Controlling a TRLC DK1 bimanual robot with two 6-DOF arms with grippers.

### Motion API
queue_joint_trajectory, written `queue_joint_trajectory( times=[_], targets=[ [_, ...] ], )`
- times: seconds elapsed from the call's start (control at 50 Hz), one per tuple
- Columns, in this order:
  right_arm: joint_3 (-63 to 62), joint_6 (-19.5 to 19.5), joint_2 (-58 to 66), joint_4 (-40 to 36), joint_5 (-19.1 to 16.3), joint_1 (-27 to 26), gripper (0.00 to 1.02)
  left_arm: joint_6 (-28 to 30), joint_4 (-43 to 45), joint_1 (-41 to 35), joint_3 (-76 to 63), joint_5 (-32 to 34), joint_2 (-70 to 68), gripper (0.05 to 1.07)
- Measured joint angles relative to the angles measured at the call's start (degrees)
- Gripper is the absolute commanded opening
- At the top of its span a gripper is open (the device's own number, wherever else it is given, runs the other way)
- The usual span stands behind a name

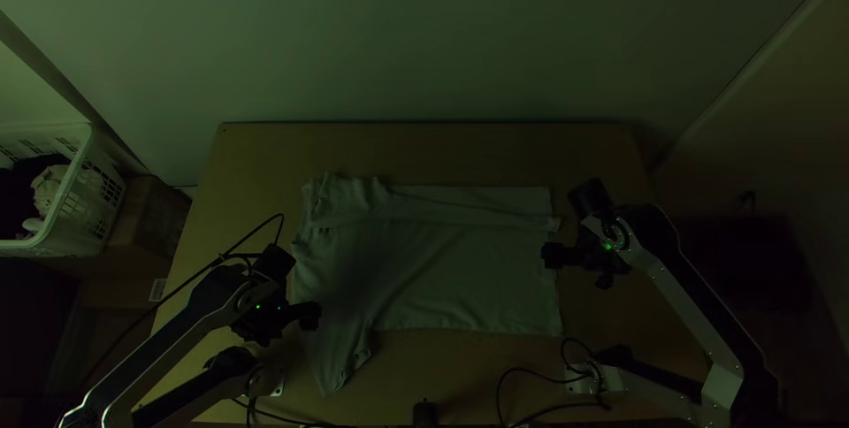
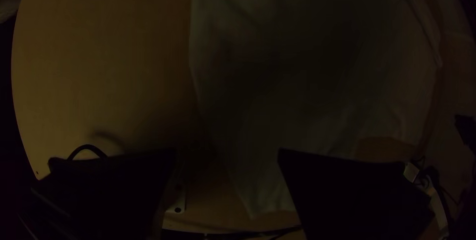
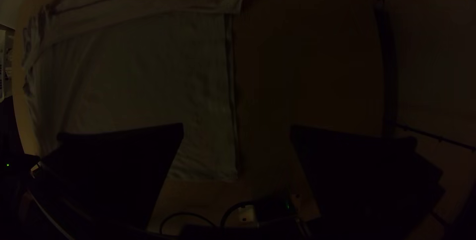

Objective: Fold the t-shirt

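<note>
While a pale t-shirt (image 1: 460,278) lies partly folded on a light wooden surface (image 1: 442,154), the left claw (image 1: 309,315) and the right claw (image 1: 550,256) stand wide open at its two ends.

The t-shirt stretches from left to right across the middle of the surface. Along its far side, a long strip of cloth is turned inward over the body, ending at the right just past the straight hem (image 3: 233,96). At the far left the fabric is wrinkled and bunched. The body is mostly flat, with soft creases, and a sleeve (image 1: 334,366) points out from the left end toward the near edge.

The left claw is above the left end of the shirt, near that sleeve, its flat black fingers (image 2: 347,190) spread far apart and gripping nothing. The right claw is by the hem, equally wide, with nothing between its fingers.

Black cables (image 1: 539,375) curl along the near edge. Beyond the far edge is a plain wall (image 1: 424,39). Off to the left, a white slatted basket (image 1: 99,202) holds dark and light cloths (image 1: 49,189), with a brown box (image 1: 146,216) beside it.
</note>
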Motion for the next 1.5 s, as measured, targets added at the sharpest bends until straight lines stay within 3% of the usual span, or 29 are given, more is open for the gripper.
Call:
queue_joint_trajectory(
  times=[0.2, 0.34, 0.54, 0.62, 0.82, 0.94, 1.0, 1.28, 1.38, 1.5],
  targets=[
    [-1.14, 0.17, 0.15, -0.04, -0.9, -0.09, 0.95, -0.39, 2.58, -1.84, -1.75, -0.02, 2.64, 1.01],
    [-2.54, 0.17, 0.35, 0.07, -4.28, -0.81, 0.92, -0.39, 4.0, -3.91, -2.23, -0.02, 5.31, 0.95],
    [-4.09, 0.11, 0.37, 0.07, -7.58, -1.9, 0.92, -0.39, 6.58, -5.95, -2.36, -0.02, 9.09, 0.95],
    [-4.5, 0.07, 0.35, 0.09, -7.82, -1.99, 0.92, -0.37, 7.41, -6.67, -2.38, -0.02, 10.88, 0.87],
    [-6.1, -1.25, 0.35, 0.22, -8.92, -1.99, 0.92, 0.0, 7.65, -7.34, -2.21, -0.61, 13.16, 0.51],
    [-7.96, -2.71, 0.2, 0.22, -9.27, -1.99, 0.91, 0.74, 7.98, -8.31, -2.08, -1.4, 13.16, 0.08],
    [-9.4, -3.39, 0.2, 0.24, -9.81, -1.99, 0.85, 1.44, 8.68, -9.11, -1.92, -2.62, 12.92, 0.08],
    [-16.44, -5.92, 2.32, 0.22, -12.57, -1.95, 0.83, 2.91, 11.74, -9.49, -1.88, -3.67, 11.43, 0.08],
    [-17.18, -6.45, 3.89, 0.37, -13.4, -1.95, 0.69, 3.32, 11.65, -9.01, -1.38, -3.76, 10.97, 0.08],
    [-18.82, -7.26, 5.38, 1.84, -13.84, -1.99, 0.68, 4.24, 11.19, -7.8, 0.35, -3.87, 10.51, 0.08]
  ],
)
